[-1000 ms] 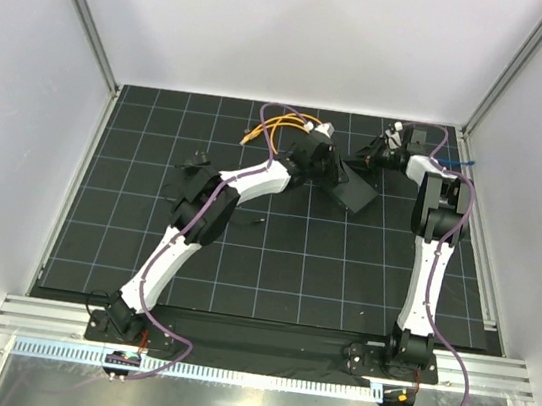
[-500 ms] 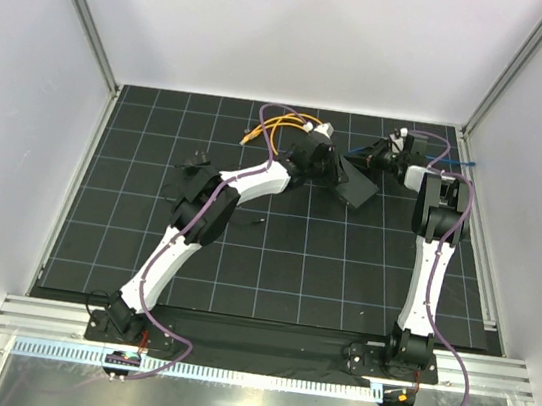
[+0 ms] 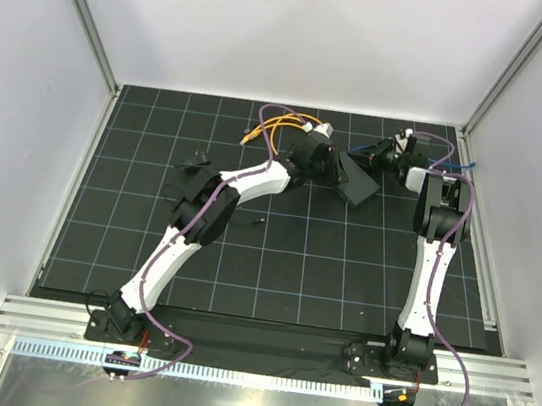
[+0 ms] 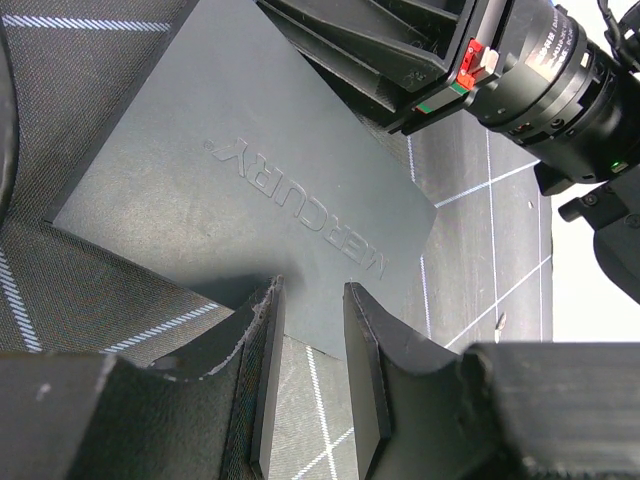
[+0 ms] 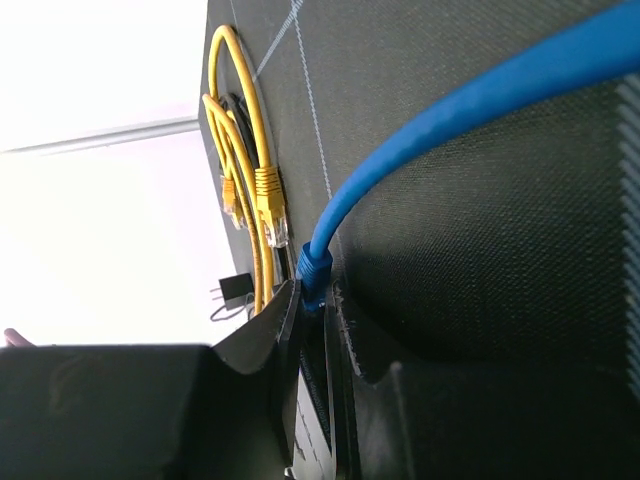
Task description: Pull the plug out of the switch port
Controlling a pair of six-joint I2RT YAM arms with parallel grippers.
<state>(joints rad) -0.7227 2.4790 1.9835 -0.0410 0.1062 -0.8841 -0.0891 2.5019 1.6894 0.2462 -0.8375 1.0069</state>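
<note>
The switch box [image 3: 354,184] has edged toward the far wall, baring a blue cable [image 5: 450,122]. Its plug [image 5: 313,265] sits clenched in the right gripper [image 5: 316,296] at the box's right edge, cable trailing rightward. Whether it has left the switch port is hidden. The left gripper [image 4: 312,345], jaws apart, sits at the box's left side.

Flat matte-black rectangular box [image 4: 200,170] is showing one embossed word on its top face: "MERCURY", reading upside down in the left wrist view. White print on the black cylindrical wrist joint of the right arm is blurring out, unreadable.
</note>
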